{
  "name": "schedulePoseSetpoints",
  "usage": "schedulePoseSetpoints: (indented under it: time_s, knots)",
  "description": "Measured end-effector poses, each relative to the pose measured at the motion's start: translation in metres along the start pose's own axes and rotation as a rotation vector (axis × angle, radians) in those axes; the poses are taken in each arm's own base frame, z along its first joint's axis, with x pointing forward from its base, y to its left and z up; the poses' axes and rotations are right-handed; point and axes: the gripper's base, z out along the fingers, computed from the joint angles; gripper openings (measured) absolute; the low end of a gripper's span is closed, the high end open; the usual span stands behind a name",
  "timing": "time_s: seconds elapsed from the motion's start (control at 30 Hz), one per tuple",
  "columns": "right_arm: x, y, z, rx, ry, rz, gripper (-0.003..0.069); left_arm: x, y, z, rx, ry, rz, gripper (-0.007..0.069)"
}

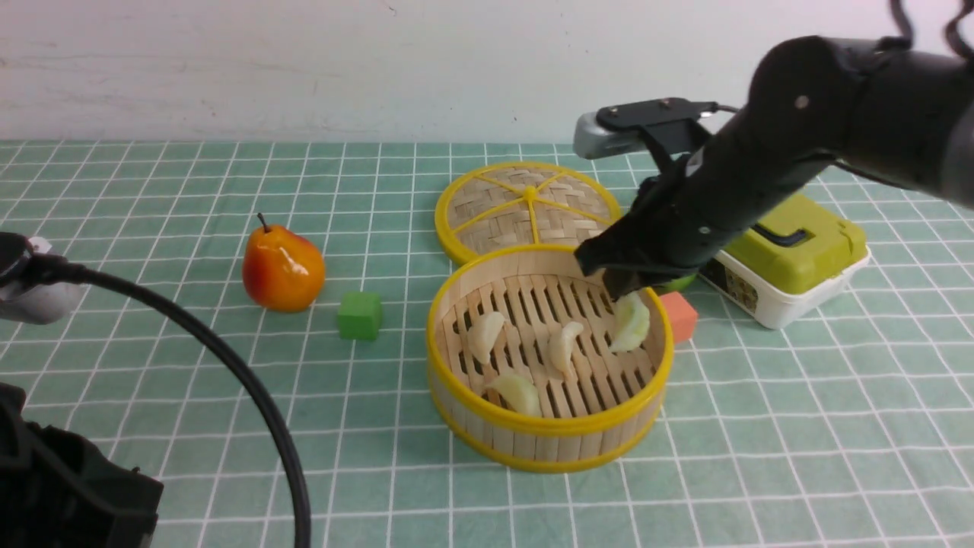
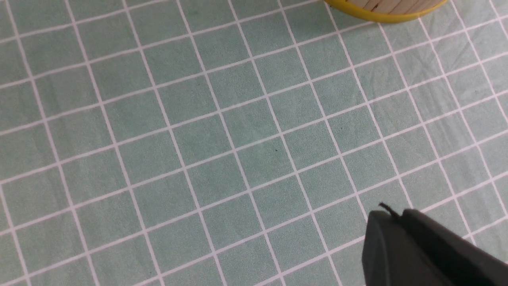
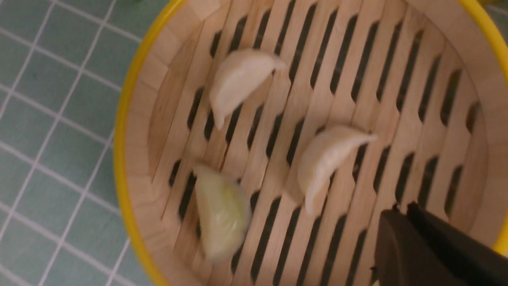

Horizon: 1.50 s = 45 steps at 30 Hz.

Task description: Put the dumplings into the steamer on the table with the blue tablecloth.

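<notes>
Worktop (image 1: 761,472) and blue tablecloth (image 2: 198,139) fill the nearest ground, and there your left tool (image 2: 391,219) hangs over the checked squares with its jaws pressed together, holding nothing. Next comes the steamer (image 1: 548,447), low centre of the front view, and all four dumplings (image 3: 329,159) look to be inside it. The front dumpling (image 1: 519,393) is by the near wall, the left dumpling (image 1: 485,336) and middle dumpling (image 1: 564,346) lie on the slats, and the fourth dumpling (image 1: 630,323) is propped against the wall at the right. Your right tool (image 1: 620,288) sits directly above that fourth one with its jaws closed. The right wrist view shows nothing between them, though from the front you cannot tell whether the tip touches the dumpling. Judge these pieces as light, glossy and slippery, probably stiff moulded toys with a plump belly and a thin pleated ridge. If one needs shifting, pinch across the belly at mid-length, not on the pointed ends or the ridge, where the jaws would likely squirt it out. The slatted floor has gaps that could catch a tip, so come down gently. The steamer itself seems light enough to slide if nudged. Farther back lie a green cube (image 1: 360,315), a pear (image 1: 283,268), an orange cube (image 1: 679,316), a woven lid (image 1: 527,209) and a green-and-white box (image 1: 806,251).
</notes>
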Motion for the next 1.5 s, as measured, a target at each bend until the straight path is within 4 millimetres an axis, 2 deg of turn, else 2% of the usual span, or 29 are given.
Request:
schedulePoseSetpoints:
  time_s: [0.1, 0.13, 0.17, 0.27, 0.33, 0.37, 0.43, 0.5, 0.53, 0.57, 0.6, 0.63, 0.73, 0.77, 0.8, 0.83, 0.93, 1.0, 1.07, 1.13, 1.27, 1.37, 1.5]
  knots:
    - [-0.004, -0.006, 0.026, 0.014, 0.021, -0.004, 0.0008, 0.000, 0.000, 0.000, 0.000, 0.000, 0.000, 0.0032]
    - [-0.003, -0.010, 0.043, 0.026, 0.047, -0.009, 0.0033, 0.000, 0.000, 0.000, 0.000, 0.002, 0.000, 0.0036]
    - [-0.002, -0.011, 0.048, 0.029, 0.055, -0.010, 0.0047, 0.000, 0.000, 0.000, -0.002, 0.005, 0.000, 0.0037]
    - [0.001, -0.014, 0.059, 0.039, 0.077, -0.014, 0.0175, 0.005, 0.001, -0.001, -0.004, 0.013, 0.000, 0.0039]
    - [0.000, -0.014, 0.058, 0.038, 0.076, -0.015, 0.0257, 0.011, 0.003, -0.001, -0.002, 0.007, 0.000, 0.0039]
    - [-0.001, -0.013, 0.053, 0.037, 0.074, -0.017, 0.0325, 0.018, 0.005, -0.002, 0.003, -0.010, 0.000, 0.0039]
    - [-0.003, -0.010, 0.039, 0.031, 0.073, -0.020, 0.0392, 0.032, 0.009, 0.001, 0.010, -0.034, 0.000, 0.0039]
    - [-0.005, -0.005, 0.024, 0.021, 0.061, -0.022, 0.0421, 0.046, 0.013, 0.003, 0.023, -0.077, 0.000, 0.0039]
    - [-0.007, 0.001, 0.003, 0.011, 0.025, -0.033, 0.0424, 0.056, 0.017, 0.004, 0.033, -0.113, -0.001, 0.0040]
    - [-0.007, 0.005, -0.006, 0.006, 0.009, -0.046, 0.0420, 0.063, 0.019, 0.004, 0.040, -0.137, -0.001, 0.0041]
    - [-0.007, 0.014, -0.031, 0.000, -0.045, -0.078, 0.0402, 0.072, 0.021, 0.004, 0.057, -0.193, -0.001, 0.0042]
    - [-0.004, 0.020, -0.043, -0.006, -0.070, -0.098, 0.0384, 0.077, 0.023, 0.003, 0.069, -0.233, -0.001, 0.0043]
    - [0.009, 0.036, -0.085, -0.023, -0.171, -0.150, 0.0295, 0.090, 0.026, -0.004, 0.111, -0.376, -0.001, 0.0043]
    - [0.017, 0.040, -0.093, -0.027, -0.192, -0.160, 0.0253, 0.093, 0.028, -0.006, 0.120, -0.426, 0.003, 0.0043]
    - [0.026, 0.045, -0.113, -0.034, -0.243, -0.174, 0.0209, 0.096, 0.029, -0.010, 0.134, -0.482, 0.004, 0.0045]
    - [0.040, 0.049, -0.121, -0.037, -0.274, -0.182, 0.0145, 0.098, 0.029, -0.013, 0.147, -0.533, 0.006, 0.0045]
    - [0.063, 0.052, -0.137, -0.042, -0.337, -0.195, 0.0059, 0.100, 0.031, -0.016, 0.149, -0.569, 0.012, 0.0046]
    - [0.094, 0.056, -0.155, -0.056, -0.420, -0.214, -0.0013, 0.101, 0.032, -0.017, 0.140, -0.585, 0.021, 0.0047]
    - [0.111, 0.056, -0.166, -0.061, -0.470, -0.220, -0.0020, 0.100, 0.032, -0.017, 0.138, -0.586, 0.023, 0.0049]
    - [0.140, 0.054, -0.183, -0.071, -0.554, -0.229, -0.0020, 0.100, 0.032, -0.017, 0.136, -0.587, 0.024, 0.0051]
    - [0.176, 0.048, -0.205, -0.079, -0.652, -0.232, -0.0020, 0.100, 0.032, -0.017, 0.136, -0.587, 0.024, 0.0056]
    - [0.196, 0.045, -0.220, -0.086, -0.711, -0.237, -0.0020, 0.100, 0.032, -0.017, 0.136, -0.587, 0.024, 0.0059]
    - [0.207, 0.044, -0.231, -0.094, -0.747, -0.242, -0.0018, 0.100, 0.032, -0.017, 0.136, -0.587, 0.024, 0.0063]
